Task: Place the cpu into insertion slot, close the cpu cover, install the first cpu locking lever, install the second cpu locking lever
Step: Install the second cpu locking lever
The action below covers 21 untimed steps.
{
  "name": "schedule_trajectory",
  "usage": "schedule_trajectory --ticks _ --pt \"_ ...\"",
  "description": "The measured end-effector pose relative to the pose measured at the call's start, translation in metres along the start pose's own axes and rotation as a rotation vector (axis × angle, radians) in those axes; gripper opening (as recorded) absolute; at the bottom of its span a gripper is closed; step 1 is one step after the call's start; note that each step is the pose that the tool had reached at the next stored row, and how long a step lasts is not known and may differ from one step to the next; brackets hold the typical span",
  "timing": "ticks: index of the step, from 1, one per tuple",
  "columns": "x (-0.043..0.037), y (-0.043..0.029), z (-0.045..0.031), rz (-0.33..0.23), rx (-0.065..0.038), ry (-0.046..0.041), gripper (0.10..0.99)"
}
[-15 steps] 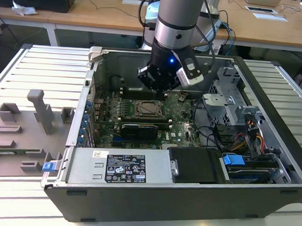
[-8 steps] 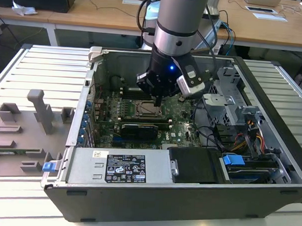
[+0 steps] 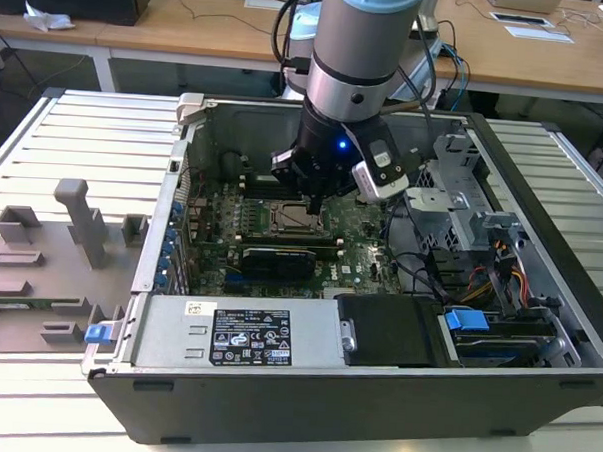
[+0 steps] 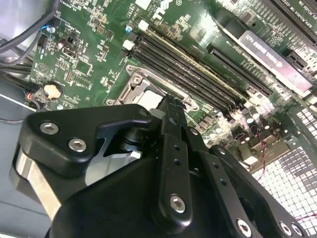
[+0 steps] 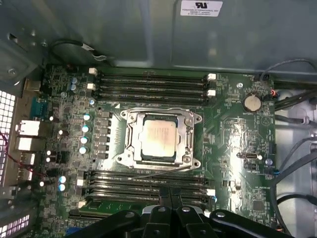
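Silvery metal marks the middle of the green motherboard (image 5: 233,124) in the first wrist view: the cpu (image 5: 158,138) lies flat in the insertion slot (image 5: 132,148), and the cpu cover (image 5: 161,117) is folded down around it, its window framing the chip's dull grey top. A thin wire lever (image 5: 148,173) runs along the socket's 6 o'clock edge — whether it is latched is hard to make out. Long black memory slots (image 5: 153,84) lie at 12 o'clock of the socket and again at 6 o'clock.

The claw (image 3: 318,199) hangs just above the socket in the exterior view, inside the open computer case (image 3: 539,296), with the arm's grey body hiding much of the board at 12 o'clock of it. In the second wrist view the claw's black linkage covers the lower half of the picture and cuts off most of the socket, leaving one silvery corner in sight. One black finger (image 4: 171,124) reaches toward that corner; the claw is clenched, and nothing shows between its fingers.

The case lies on its side on a slatted metal counter (image 3: 96,127). Inside it at 6 o'clock sits a grey power supply (image 3: 247,334); at 3 o'clock, a drive cage with coloured cables (image 3: 499,280). Grey fixtures (image 3: 77,216) stand on the counter at 9 o'clock of the case.
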<state>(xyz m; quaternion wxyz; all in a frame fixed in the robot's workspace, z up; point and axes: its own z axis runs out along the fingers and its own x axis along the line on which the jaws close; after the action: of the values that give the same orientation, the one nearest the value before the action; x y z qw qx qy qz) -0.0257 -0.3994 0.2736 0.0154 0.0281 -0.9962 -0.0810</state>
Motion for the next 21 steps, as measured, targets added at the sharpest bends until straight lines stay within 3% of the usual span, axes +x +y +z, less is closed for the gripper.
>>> schedule_trajectory --ticks 5,15,21 --pt "0.0001 -0.0002 0.0006 0.0 0.0 0.0 0.106" --pt "-0.0001 -0.0016 0.0096 0.0 -0.003 -0.0002 0.106" --pt "-0.0004 -0.0034 0.0206 0.0 -0.004 -0.0002 0.106"
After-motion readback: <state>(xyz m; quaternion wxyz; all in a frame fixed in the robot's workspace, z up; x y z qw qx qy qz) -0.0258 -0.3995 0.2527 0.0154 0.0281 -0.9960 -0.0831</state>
